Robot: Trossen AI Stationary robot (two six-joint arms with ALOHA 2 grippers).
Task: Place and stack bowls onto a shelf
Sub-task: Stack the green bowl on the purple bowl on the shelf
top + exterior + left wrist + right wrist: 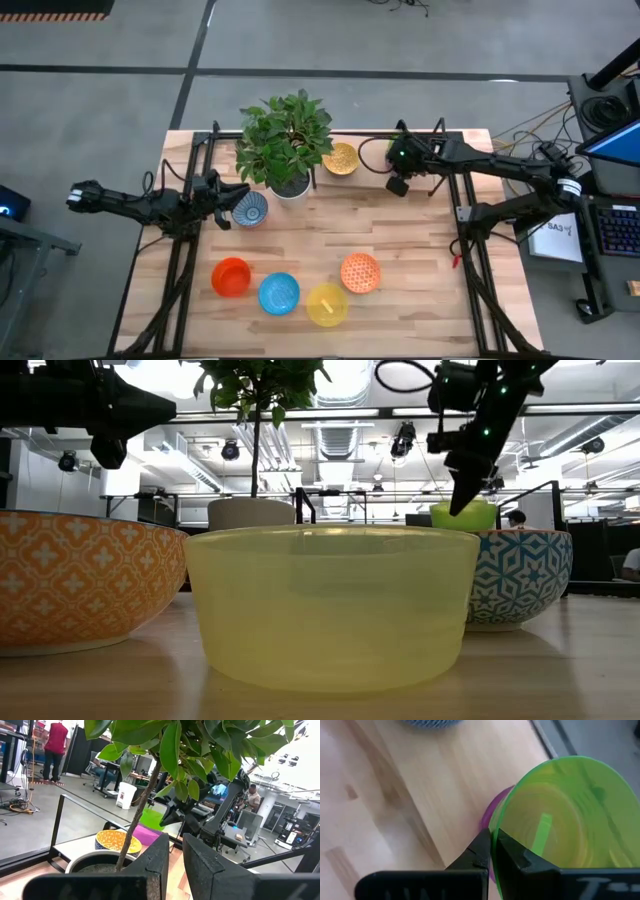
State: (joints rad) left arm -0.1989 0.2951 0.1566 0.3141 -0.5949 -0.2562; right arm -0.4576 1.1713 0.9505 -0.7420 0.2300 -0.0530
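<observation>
My right gripper (pixel 491 851) is shut on a green bowl (pixel 565 815) at the table's back, right of centre, just over a purple bowl (pixel 495 817) that sits on the shelf (pixel 80 851). In the low view the green bowl (pixel 463 515) shows under the gripper (pixel 462 495). A yellow patterned bowl (pixel 340 158) rests on the shelf beside the plant. My left gripper (pixel 225 207) waits at the left next to a blue-white bowl (pixel 250 208). It is open by a narrow gap (pixel 175 851) and holds nothing. Red (pixel 231 277), blue (pixel 279 293), yellow (pixel 327 304) and orange patterned (pixel 360 272) bowls stand on the tabletop near the front. My right gripper pinches the green bowl's rim (pixel 496 827), one finger inside the bowl and one outside. The fingers slant down from above. The bowl hangs tilted from that edge over the purple bowl. I cannot tell whether the two bowls touch.
A leafy plant in a white pot (pixel 287 150) stands at the back centre between the two arms. Black frame posts (pixel 190 230) run along both sides of the table. Bare wood lies between the plant and the front row of bowls.
</observation>
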